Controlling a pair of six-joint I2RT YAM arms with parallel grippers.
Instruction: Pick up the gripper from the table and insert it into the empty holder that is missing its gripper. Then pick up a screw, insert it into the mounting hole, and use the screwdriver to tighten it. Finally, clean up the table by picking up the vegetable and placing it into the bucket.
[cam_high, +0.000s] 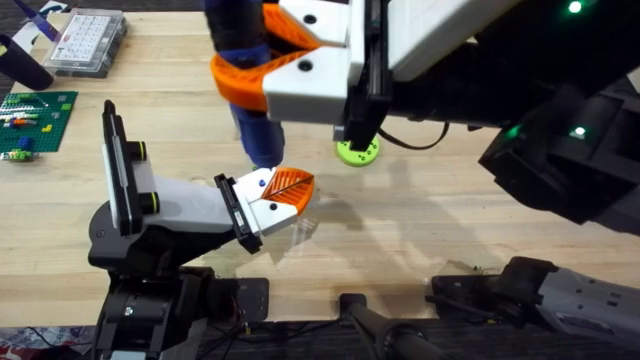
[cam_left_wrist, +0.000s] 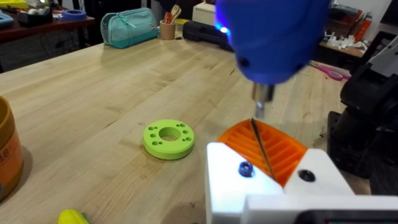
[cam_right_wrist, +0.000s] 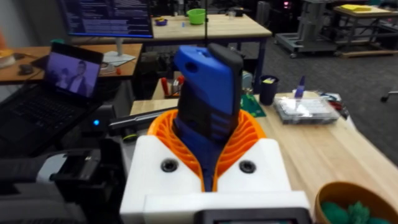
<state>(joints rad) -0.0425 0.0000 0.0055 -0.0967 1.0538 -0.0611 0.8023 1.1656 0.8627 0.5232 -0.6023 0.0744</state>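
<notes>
Near the worktop's front-left corner stands the holder (cam_high: 170, 205), its white boxy arm reaching toward the middle and its thin black plate upright. At the arm's black end plate sits the gripper (cam_high: 290, 187), with the white block and its blue dot against the plate and the orange ribbed leaf pointing away from it.

Over that spot the right gripper (cam_high: 262, 62) is clamped on the screwdriver (cam_high: 245, 95), its orange pads pressed against both sides of the thick blue body. The tool hangs nearly upright. Its thin metal tip hangs by the orange leaf, short of the white block and the blue dot.

Just beyond, toward the worktop's middle, lies a lime-green ring (cam_high: 357, 151). The bucket (cam_left_wrist: 9, 155) stands well apart from the ring, and the vegetable (cam_left_wrist: 74, 217) lies on the wood near the bucket.

The left gripper (cam_left_wrist: 273, 186) appears as white and orange at the edge of its own wrist view, and how far open it is cannot be told.

A clear parts box (cam_high: 88, 40) sits at the far-left corner, and a green studded plate (cam_high: 38, 118) lies by the left edge.
</notes>
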